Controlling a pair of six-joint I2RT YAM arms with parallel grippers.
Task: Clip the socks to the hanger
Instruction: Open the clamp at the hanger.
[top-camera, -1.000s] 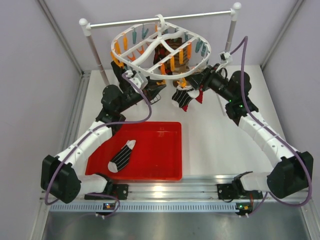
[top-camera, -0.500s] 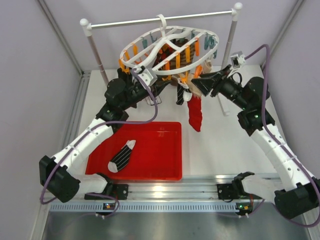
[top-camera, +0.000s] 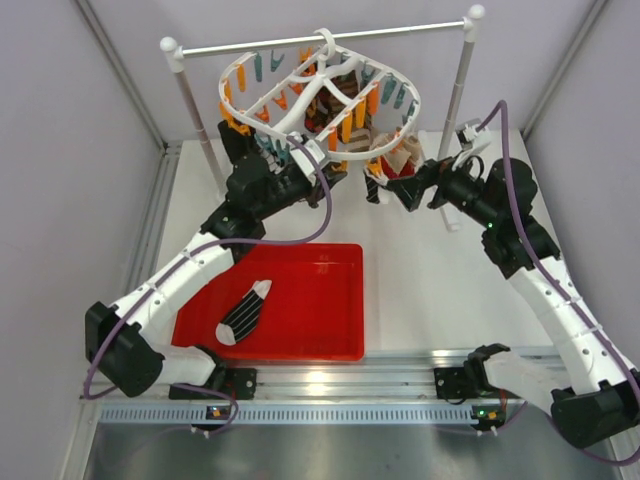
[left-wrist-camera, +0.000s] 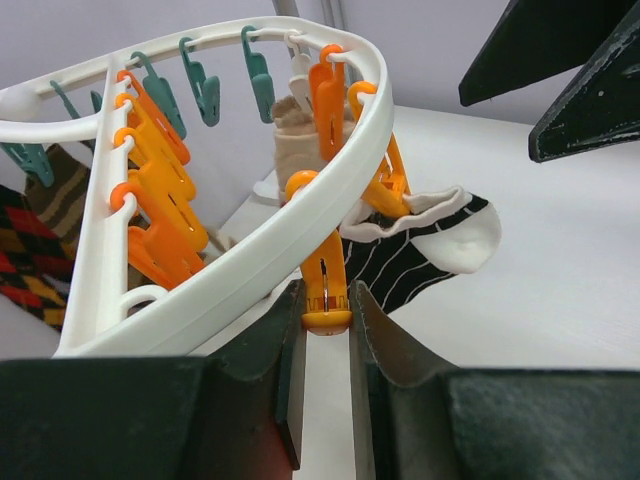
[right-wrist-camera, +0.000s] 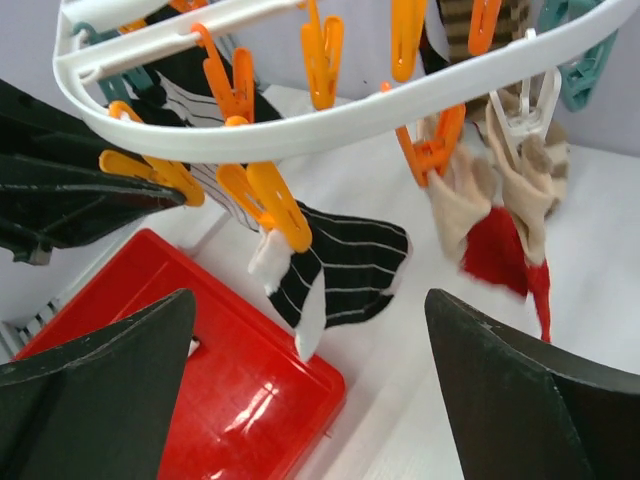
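The white hanger (top-camera: 320, 95) hangs by its hook from the rod, ringed with orange and teal clips. My left gripper (left-wrist-camera: 326, 330) is shut on the tail of one orange clip (left-wrist-camera: 326, 290) under the frame (left-wrist-camera: 250, 255). Beside it a black striped sock (left-wrist-camera: 410, 255) with a white toe hangs clipped. My right gripper (right-wrist-camera: 310, 390) stands wide open and holds nothing. It faces that striped sock (right-wrist-camera: 350, 265), a beige sock (right-wrist-camera: 455, 205) and a dark red sock (right-wrist-camera: 500, 255), all hanging from clips. Another black striped sock (top-camera: 245, 312) lies in the red tray (top-camera: 330, 335).
The white rod (top-camera: 320, 37) rests on two posts, and the right post (top-camera: 458, 90) stands close to my right arm. More socks, brown striped and patterned, hang at the hanger's far side (left-wrist-camera: 40, 230). The red tray's corner (right-wrist-camera: 180, 400) lies under my right gripper.
My right gripper has opened wide and drawn back from the hanger. The dark red sock now hangs bunched from a clip. The hanger has swung back to the left.
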